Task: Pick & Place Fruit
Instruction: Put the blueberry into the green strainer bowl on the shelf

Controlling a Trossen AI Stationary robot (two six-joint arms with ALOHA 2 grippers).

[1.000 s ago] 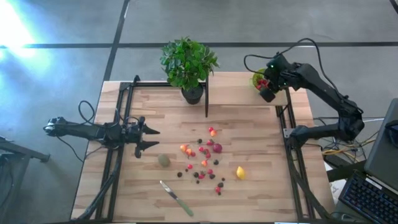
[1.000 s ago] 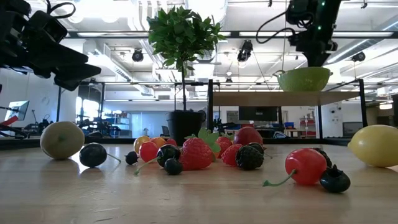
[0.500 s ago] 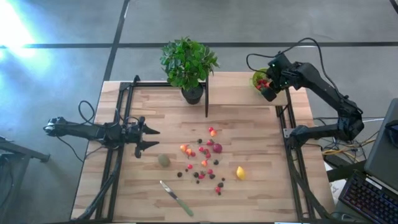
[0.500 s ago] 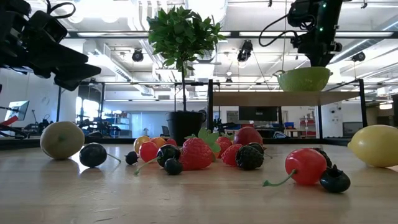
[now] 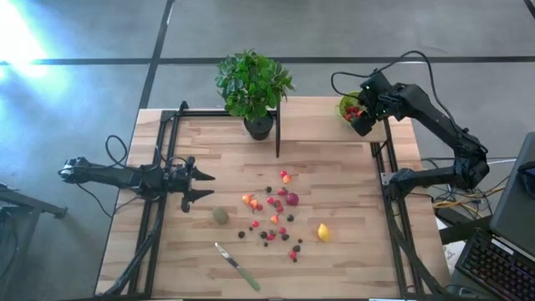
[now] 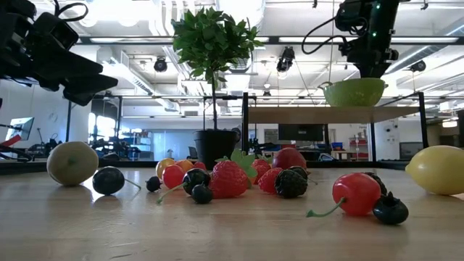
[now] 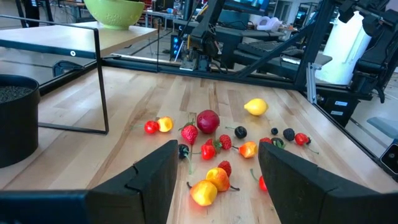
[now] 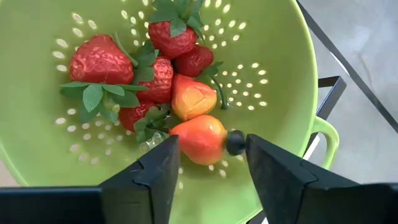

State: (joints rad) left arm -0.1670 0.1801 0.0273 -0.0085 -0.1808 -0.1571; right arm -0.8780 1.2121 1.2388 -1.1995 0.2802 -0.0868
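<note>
Right gripper point(image 8: 205, 158) open over the green bowl point(image 8: 280, 93), an orange-red fruit point(image 8: 199, 138) between its fingers. Left gripper point(image 5: 203, 186) open, left of the scattered fruit point(image 5: 276, 213).

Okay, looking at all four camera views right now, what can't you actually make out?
- High view: the bowl is mostly covered by the right gripper, so its fruit can't be counted.
- Low view: the bowl's wall hides its contents.
- Right wrist view: whether the orange-red fruit between the open fingers is touching them or already lying loose.
- High view: the small dark berries are too tiny to identify.
</note>
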